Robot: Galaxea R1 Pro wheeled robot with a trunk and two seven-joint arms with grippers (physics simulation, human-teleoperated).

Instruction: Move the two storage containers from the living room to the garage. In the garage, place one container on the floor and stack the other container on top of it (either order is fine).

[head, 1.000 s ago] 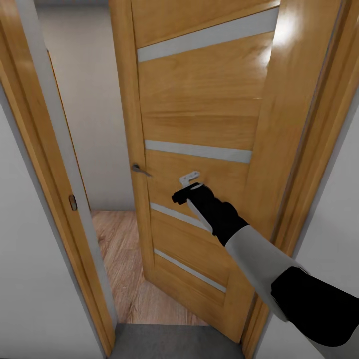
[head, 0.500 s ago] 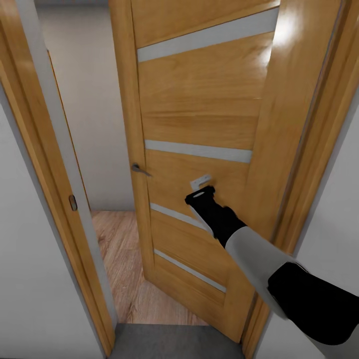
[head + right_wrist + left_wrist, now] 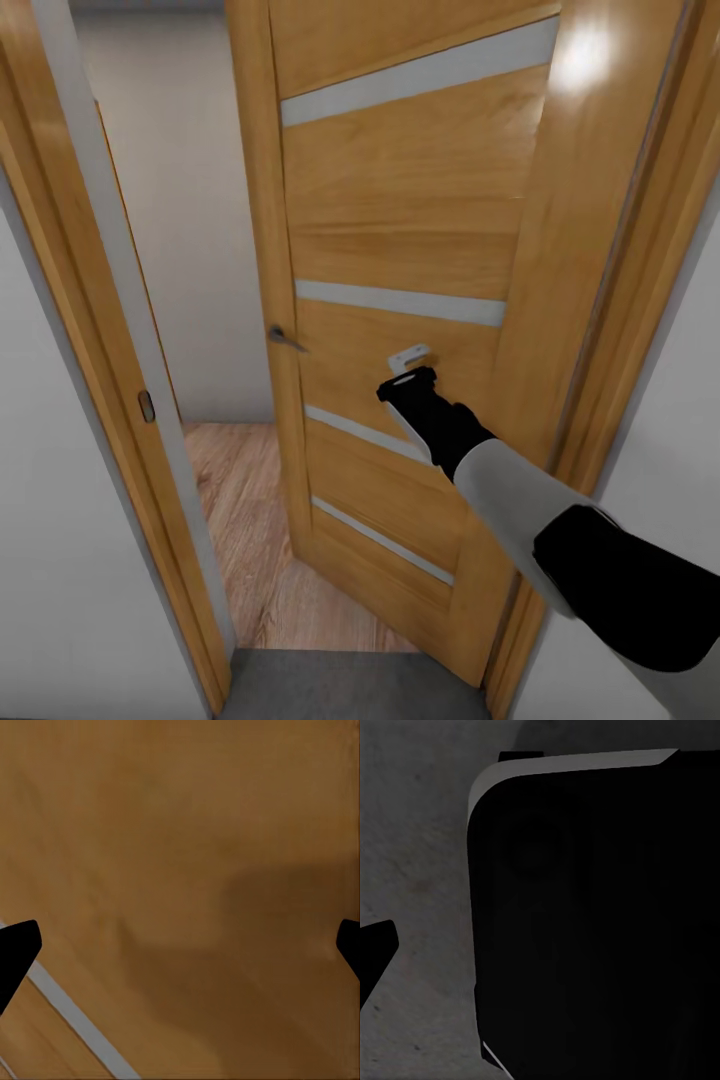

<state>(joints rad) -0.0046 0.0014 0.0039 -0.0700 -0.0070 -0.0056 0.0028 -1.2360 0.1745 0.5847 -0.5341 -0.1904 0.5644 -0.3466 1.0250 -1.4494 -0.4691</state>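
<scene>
The two storage containers are out of view. I face a light wood door with grey glass strips, standing partly ajar. My right gripper reaches out at the end of its black and white arm and rests against the door panel, right of the metal handle. In the right wrist view the right gripper is open, its fingertips far apart against the wood. The left gripper hangs over the dark grey concrete floor, one fingertip showing at the edge beside a black part of my body.
The wooden door frame closes in on both sides, with white wall to the left. Through the gap lies a light wood plank floor and a cream wall. A dark grey strip of floor lies at the threshold.
My right gripper has moved right and slightly up along the door panel and turned. The door has swung a little further away.
</scene>
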